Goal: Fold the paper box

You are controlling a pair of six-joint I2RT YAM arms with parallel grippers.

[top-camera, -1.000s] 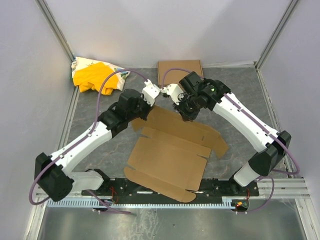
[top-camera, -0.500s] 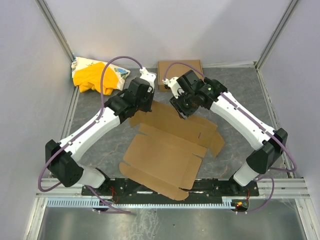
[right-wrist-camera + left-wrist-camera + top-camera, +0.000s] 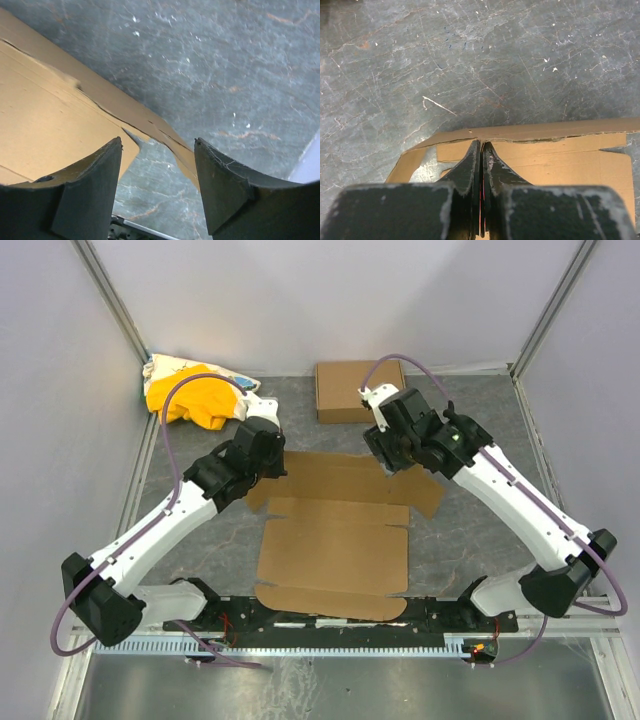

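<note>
The paper box (image 3: 335, 540) lies unfolded as a brown sheet in the middle of the table, its far panel held up and its edges square to the table front. My left gripper (image 3: 270, 460) is at the sheet's far left corner. In the left wrist view the left gripper (image 3: 481, 143) is shut, its tips at the far edge of the paper box (image 3: 560, 155), with the cardboard pinched between the fingers. My right gripper (image 3: 388, 455) hovers over the far right corner. In the right wrist view the right gripper (image 3: 157, 144) stands open above a corner flap of the paper box (image 3: 45, 125), holding nothing.
A neat closed brown carton (image 3: 358, 390) sits at the back centre. A yellow cloth bundle (image 3: 195, 395) lies in the back left corner. Grey walls close in the back and both sides. The arm bases and a metal rail (image 3: 340, 615) line the near edge.
The right gripper opened and let go of the sheet's far edge, then drew right. The left gripper shut and shifted left. The sheet turned anticlockwise and now lies square.
</note>
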